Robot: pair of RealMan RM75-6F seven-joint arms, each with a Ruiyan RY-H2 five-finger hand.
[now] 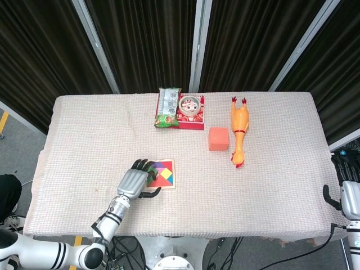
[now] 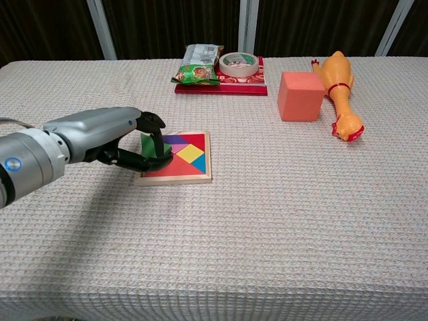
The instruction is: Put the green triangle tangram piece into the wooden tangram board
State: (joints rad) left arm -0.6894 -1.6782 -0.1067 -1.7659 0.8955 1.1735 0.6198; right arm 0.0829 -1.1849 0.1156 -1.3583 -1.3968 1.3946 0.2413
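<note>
1. Chest view is showing the left robot hand [image 2: 114,137] reaching in from the left, its dark fingertips [image 2: 158,124] curling over the green triangle tangram piece [image 2: 150,144] — a thumb-and-finger pinch, as far as I can judge.
2. The green piece is sitting at the left edge of the wooden tangram board [image 2: 194,175], seemingly tilted and not yet flat in its slot; the hand is hiding part of it.
3. The board is lying on the bench [image 2: 267,234] near the front left, with red, yellow, purple and blue pieces already filling it.
4. Head view is showing the same left robot hand [image 1: 135,181] covering the board's left side [image 1: 170,174], so the seating cannot be checked from above.
5. The right robot hand [image 1: 350,199] is only partly showing at the frame's right edge — its fingers cannot be made out, so its state cannot be told.
6. The step in hand looks like the placing itself: the piece is being seated in the slot.
7. The next move likely calls for pressing the triangle flat, then opening the fingers without dragging it out.
8. A snack packet [image 2: 198,65], a tape roll [image 2: 239,63], an orange cube [image 2: 299,95] and a rubber chicken [image 2: 338,87] are lying well apart from the work.
</note>
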